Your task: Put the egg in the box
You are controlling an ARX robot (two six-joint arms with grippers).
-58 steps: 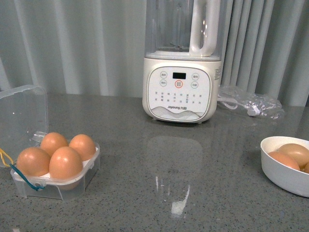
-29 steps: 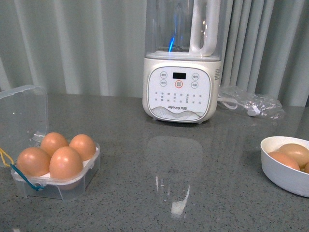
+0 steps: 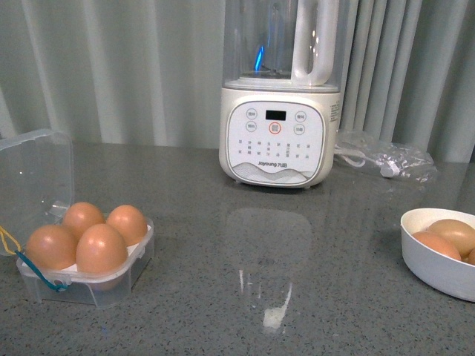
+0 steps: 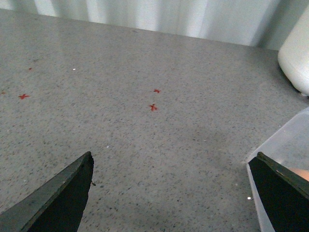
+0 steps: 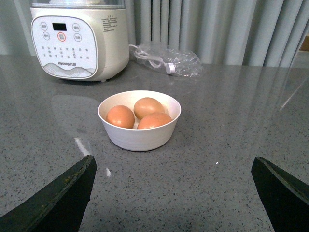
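Four brown eggs [image 3: 101, 248] are seen seated in the box [image 3: 96, 293] at the near left of the worktop [image 3: 297, 297], with every hole of the insert filled and the clear lid [image 3: 37, 170] standing open behind. Which of the four is the task's egg cannot be told. Three more eggs are held in the white bowl [image 5: 137, 140] at the near right.

The left claw [image 4: 174, 159] is spread wide with nothing between its tips, and a clear edge of the box is caught just beside one tip. The right claw [image 5: 174, 158] is likewise spread wide and empty, facing the bowl.

The placing is judged done. If a further egg were fetched from the bowl, no free hole would be found, and it could be rolled off or cracked against the others. The light box could also be shoved or tipped if the left claw were swung sideways, and the raised lid could be caught.
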